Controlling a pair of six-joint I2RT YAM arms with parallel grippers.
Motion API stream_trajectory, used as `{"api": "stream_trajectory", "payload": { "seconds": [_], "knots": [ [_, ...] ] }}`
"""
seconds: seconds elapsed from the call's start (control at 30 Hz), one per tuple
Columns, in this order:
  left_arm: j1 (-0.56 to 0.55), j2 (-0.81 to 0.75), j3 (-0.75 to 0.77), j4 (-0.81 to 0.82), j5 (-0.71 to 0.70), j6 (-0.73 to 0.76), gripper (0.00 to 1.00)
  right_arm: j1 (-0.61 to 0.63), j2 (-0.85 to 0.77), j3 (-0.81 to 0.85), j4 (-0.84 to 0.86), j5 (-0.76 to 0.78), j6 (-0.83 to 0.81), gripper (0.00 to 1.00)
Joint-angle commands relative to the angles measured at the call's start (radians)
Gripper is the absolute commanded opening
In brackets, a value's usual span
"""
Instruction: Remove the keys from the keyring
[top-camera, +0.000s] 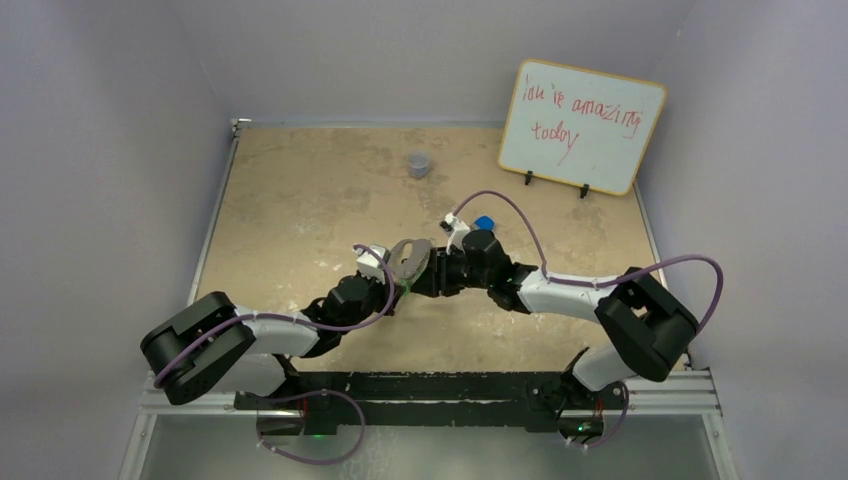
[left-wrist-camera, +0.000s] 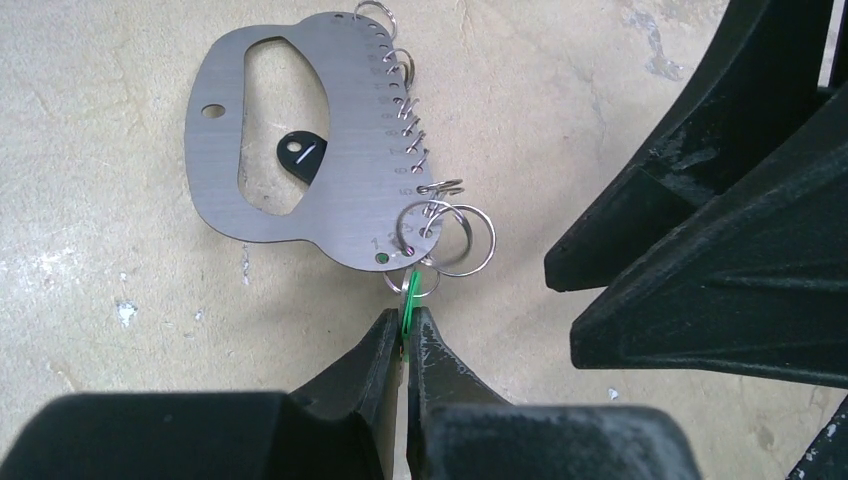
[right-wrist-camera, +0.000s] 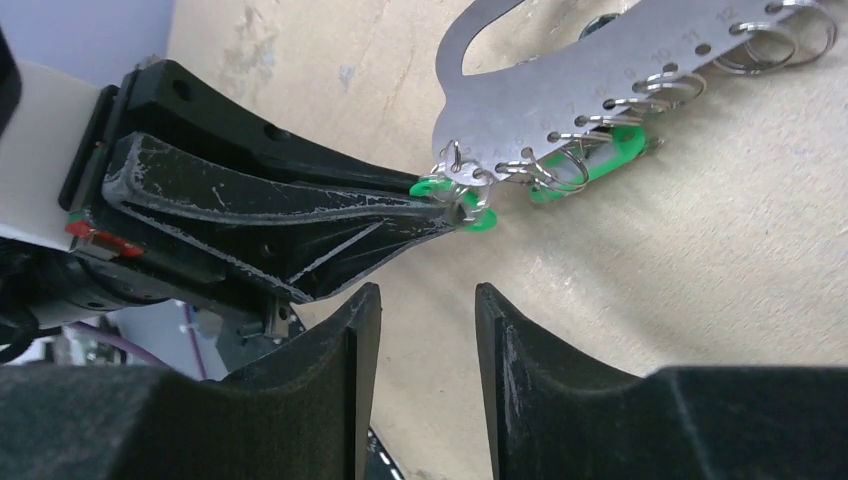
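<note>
The keyring (left-wrist-camera: 340, 190) is a flat silver plate lying on the table, with small wire rings along one edge. My left gripper (left-wrist-camera: 405, 325) is shut on a green key (left-wrist-camera: 409, 300) that hangs from a ring at the plate's near corner. A dark-headed key (left-wrist-camera: 302, 155) shows through the plate's cut-out. In the right wrist view more green keys (right-wrist-camera: 600, 160) lie under the keyring (right-wrist-camera: 560, 90). My right gripper (right-wrist-camera: 428, 300) is open and empty, just short of the left fingers (right-wrist-camera: 300, 215). From above, both grippers meet at the keyring (top-camera: 408, 255).
A small blue block (top-camera: 484, 223) lies just behind the right wrist. A grey cup (top-camera: 419, 163) stands at the back of the table. A whiteboard (top-camera: 582, 125) with red writing leans at the back right. Walls close in on both sides.
</note>
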Motion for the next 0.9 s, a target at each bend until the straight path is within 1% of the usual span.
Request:
{"api": "stream_trajectory", "payload": {
  "seconds": [0.0,0.2,0.33,0.53,0.63,0.87],
  "knots": [
    [-0.002,0.006,0.018,0.046,0.018,-0.027,0.0,0.0,-0.051,-0.07,0.235,0.061,0.138,0.43],
    [-0.002,0.007,0.01,0.05,0.012,-0.029,0.0,0.002,-0.042,-0.069,0.308,0.12,0.201,0.46],
    [-0.002,0.007,0.015,0.05,0.014,-0.027,0.0,0.003,-0.012,-0.071,0.325,0.127,0.196,0.45],
    [-0.003,0.006,0.016,0.054,0.021,-0.034,0.0,0.003,0.026,-0.071,0.34,0.13,0.194,0.4],
    [-0.002,0.001,0.015,0.055,0.022,-0.037,0.0,0.003,0.032,-0.072,0.303,0.153,0.213,0.38],
    [-0.003,0.002,0.016,0.06,0.021,-0.045,0.0,0.014,0.002,-0.126,0.306,0.183,0.283,0.37]
  ]
}}
